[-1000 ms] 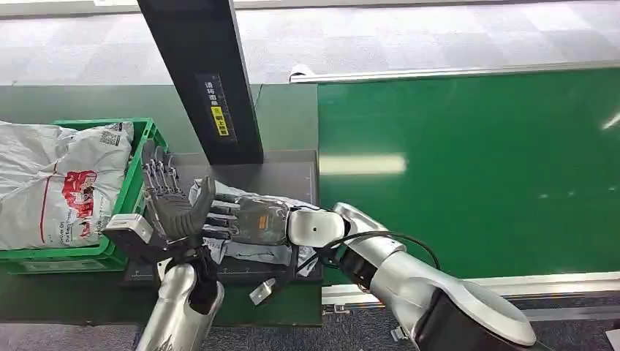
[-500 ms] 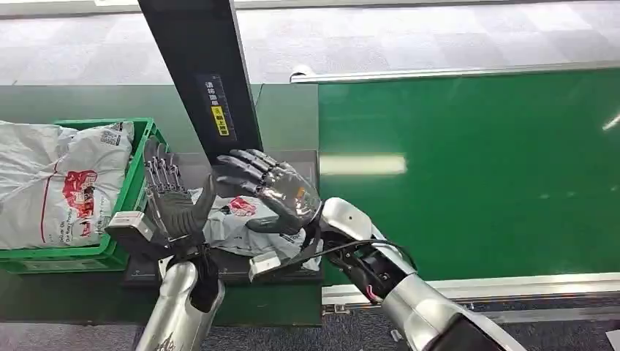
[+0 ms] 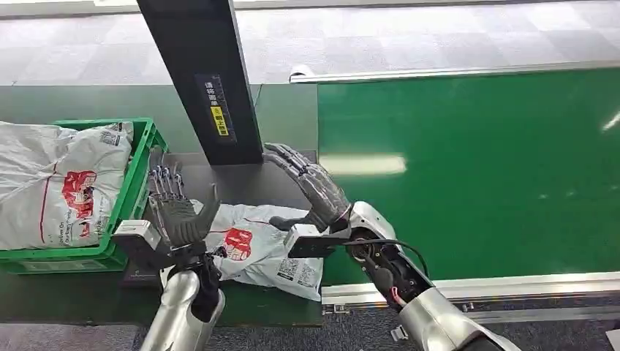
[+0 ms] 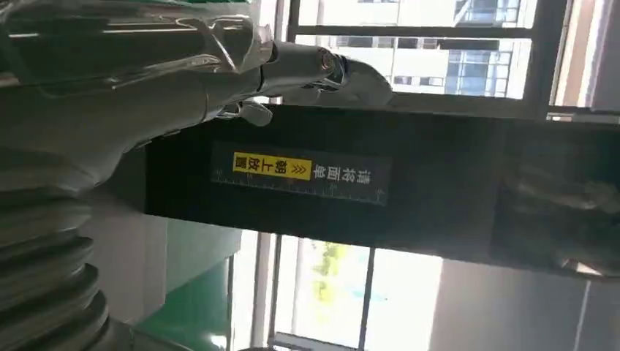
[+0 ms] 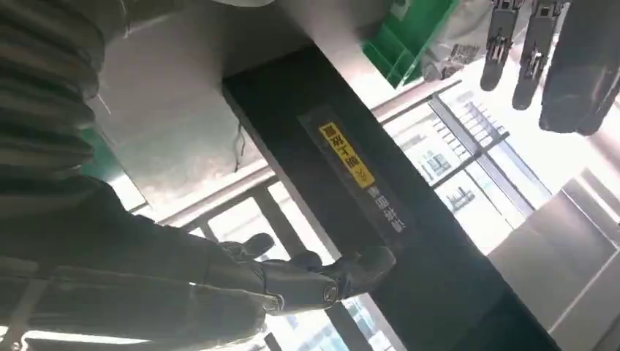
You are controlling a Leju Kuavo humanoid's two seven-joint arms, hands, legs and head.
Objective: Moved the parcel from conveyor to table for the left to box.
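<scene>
A grey plastic parcel (image 3: 257, 246) with a red print and barcode labels lies flat on the dark table (image 3: 234, 179) in the head view, free of both hands. My left hand (image 3: 175, 208) stands upright at the parcel's left edge, fingers straight and apart, holding nothing. My right hand (image 3: 307, 186) is raised above the parcel's right side, palm out, fingers spread, holding nothing. The right wrist view has my right hand's fingers (image 5: 307, 281) stretched towards the black post (image 5: 380, 212). In the left wrist view my left hand's fingers (image 4: 219, 80) reach along the same post (image 4: 351, 183).
A green crate (image 3: 135, 186) with several grey parcels (image 3: 58, 183) stands to the left of the table. The black post (image 3: 208, 80) with a yellow label rises behind the table. The green conveyor belt (image 3: 475, 168) runs to the right, with a metal rail at its near edge.
My right hand has let go of the parcel and lifted up and to the right, opening wide. The parcel now lies uncovered on the table. The left hand has barely moved.
</scene>
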